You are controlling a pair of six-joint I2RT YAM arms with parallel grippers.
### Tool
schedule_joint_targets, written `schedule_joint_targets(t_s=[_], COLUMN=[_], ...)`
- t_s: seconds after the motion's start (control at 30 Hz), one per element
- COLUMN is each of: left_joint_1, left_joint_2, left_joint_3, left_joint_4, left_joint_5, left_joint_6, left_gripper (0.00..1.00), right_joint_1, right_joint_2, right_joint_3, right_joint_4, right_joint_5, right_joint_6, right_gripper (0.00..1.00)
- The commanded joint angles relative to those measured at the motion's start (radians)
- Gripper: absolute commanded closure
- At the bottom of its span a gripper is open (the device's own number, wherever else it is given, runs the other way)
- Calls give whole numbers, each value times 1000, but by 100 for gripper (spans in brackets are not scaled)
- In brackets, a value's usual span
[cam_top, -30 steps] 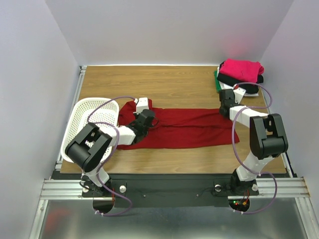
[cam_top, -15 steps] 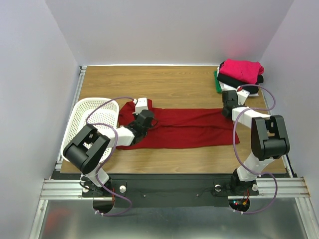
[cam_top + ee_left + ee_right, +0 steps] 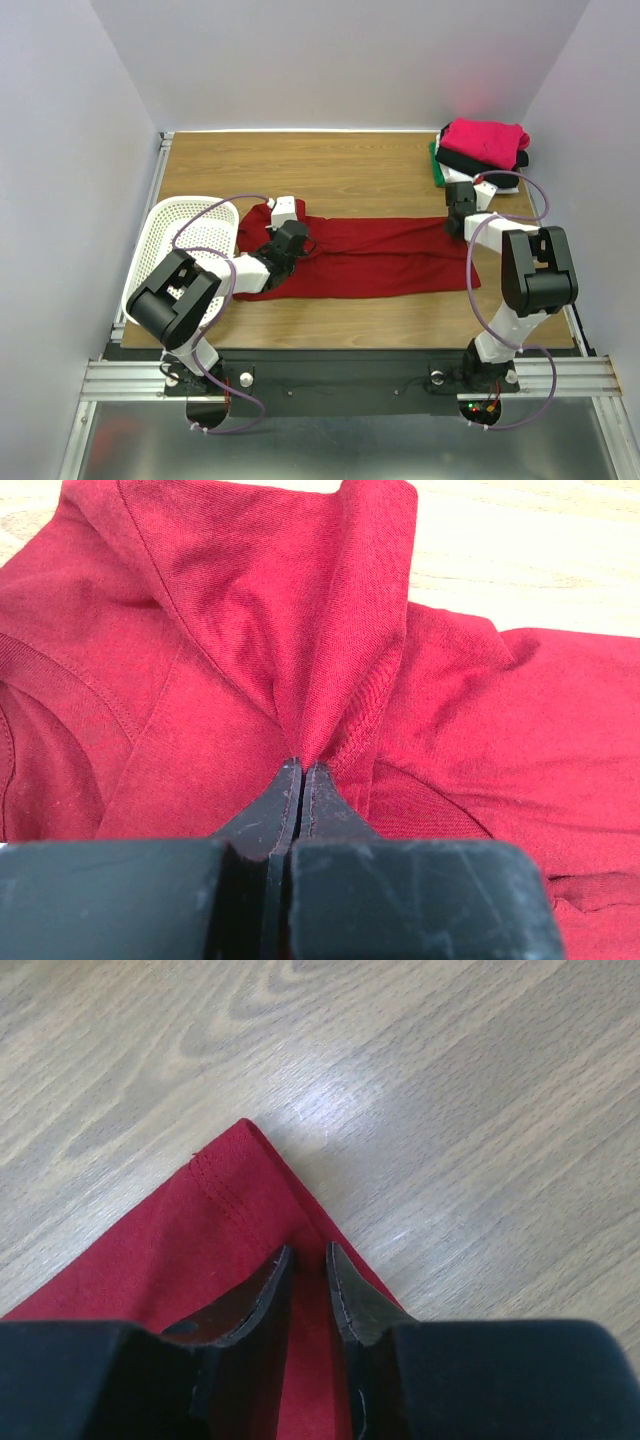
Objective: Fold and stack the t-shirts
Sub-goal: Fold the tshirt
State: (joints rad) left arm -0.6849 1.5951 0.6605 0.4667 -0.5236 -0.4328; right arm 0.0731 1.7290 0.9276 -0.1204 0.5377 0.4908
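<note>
Dark red t-shirt [image 3: 370, 258] lies flat on the worktop [image 3: 330, 170], its long axis running left to right across the middle, in front of both arm bases.

1. Left claw [image 3: 302, 772]: the jaws are pressed together on a raised ridge of the shirt's cloth near its left end. The ridge stands up from the jaw tips while the cloth around it lies slack.
2. Right claw [image 3: 305, 1250]: the jaws stand narrowly apart, tips down over the shirt's far right corner, just inside the stitched hem. The cloth beneath lies flat, and we see none lifted between the jaws.
3. Governing relation: each arm sits at one end of the long axis, and the body of the shirt stretches between the claws. We judge that a fold would carry one end along this axis toward the other, once the right claw has closed on its corner.

Surface: bare wood grain, smooth, so we expect the cloth to slide readily.

Room: the stack of folded shirts [image 3: 485, 150] sits in the far right corner, near the right claw. The basket [image 3: 165, 240] sits just beside the shirt's left end. Walls close in the worktop on three sides.
</note>
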Motion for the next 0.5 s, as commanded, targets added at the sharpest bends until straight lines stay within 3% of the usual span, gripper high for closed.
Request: schedule_joint_targets(t_s=[0.0,0.2,0.47], left_joint_1=[7,7,5], left_joint_2=[-34,-38,-44], left_joint_3=[-12,-15,-13], left_joint_4=[21,21,21], left_joint_5=[-12,-15,-13], left_joint_6=[0,-1,-1], left_gripper=[100,100,100], right_joint_1=[-7,-6,-7], right_joint_2=[20,35,-3], right_joint_3=[22,33,46], right_joint_4=[2,1,-12], right_joint_5=[-25,-27,7], right_joint_6=[-1,-8,-32], right_gripper=[78,99,100])
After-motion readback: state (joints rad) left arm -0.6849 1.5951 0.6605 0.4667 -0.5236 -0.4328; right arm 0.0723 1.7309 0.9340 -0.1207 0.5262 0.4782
